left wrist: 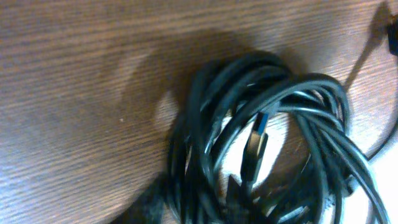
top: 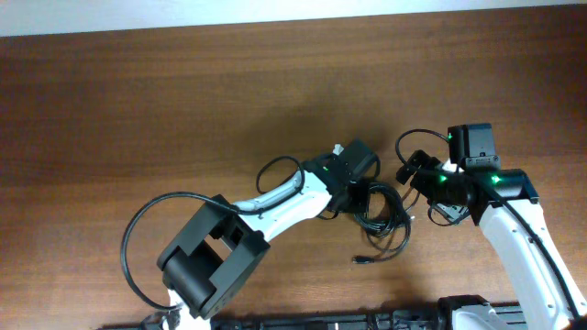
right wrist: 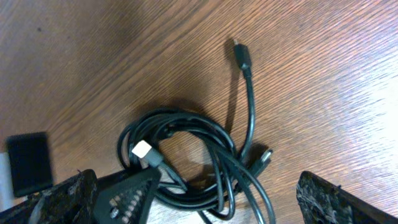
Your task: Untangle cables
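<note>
A dark wooden table (top: 183, 92) seen from above, with two robot arms reaching in from the near edge toward its middle. The cables (top: 383, 215) lie between them as one loose black coil, flat on the wood.

Your left gripper (top: 358, 188) sits at the coil's left edge, right over the outer loops. The left wrist view is close, with the black loops filling its right side. You cannot tell whether the fingers are pinching a strand or simply standing beside one.

Your right gripper (right wrist: 196, 186) hangs well above the coil's right side with its fingers spread wide and nothing between them.

Three plug ends show. A flat metal plug (left wrist: 256, 146) lies inside the loops. A white-tipped plug (right wrist: 144, 151) rests on the coil's rim. A small dark plug (right wrist: 241, 53) trails out on a free length, clear of the bundle.

The step in hand looks like taking a first hold. To do it well, catch one strand only on the left, low and near the rim. Then bring the right fingers to that trailing free end and draw it away slowly, watching that the other loops slacken rather than tighten.

No box, tray or bin is in view; the cables sit directly on the table.
</note>
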You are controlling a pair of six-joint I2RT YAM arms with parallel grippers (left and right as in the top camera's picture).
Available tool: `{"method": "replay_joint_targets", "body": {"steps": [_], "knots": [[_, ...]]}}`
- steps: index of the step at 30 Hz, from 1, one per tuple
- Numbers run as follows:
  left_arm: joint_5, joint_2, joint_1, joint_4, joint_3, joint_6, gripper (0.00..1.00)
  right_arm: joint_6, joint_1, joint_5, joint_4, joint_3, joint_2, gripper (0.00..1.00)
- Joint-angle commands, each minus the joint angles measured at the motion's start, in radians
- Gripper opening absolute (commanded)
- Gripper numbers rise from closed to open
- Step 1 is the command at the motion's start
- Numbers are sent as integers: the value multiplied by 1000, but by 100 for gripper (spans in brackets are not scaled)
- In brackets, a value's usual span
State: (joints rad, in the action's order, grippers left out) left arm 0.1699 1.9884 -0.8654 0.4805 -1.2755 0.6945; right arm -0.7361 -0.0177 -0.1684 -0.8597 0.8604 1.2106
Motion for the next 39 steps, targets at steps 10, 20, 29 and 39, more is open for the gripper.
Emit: {"method": "replay_joint_targets", "body": {"steps": [10,20,29,39], "knots": [[-63,-245,241,156,-15,-14,0,3,-8,-116,-1,20,-8,99],[-142,-437,439,343,-15,307,0,33,-338,-206,-5,20,-8,93],[-14,-437,491,344,-15,534,0,-212,-658,-44,467,20,83,93],[33,-437,556,423,-15,524,0,-342,-594,99,559,21,230,93]]}}
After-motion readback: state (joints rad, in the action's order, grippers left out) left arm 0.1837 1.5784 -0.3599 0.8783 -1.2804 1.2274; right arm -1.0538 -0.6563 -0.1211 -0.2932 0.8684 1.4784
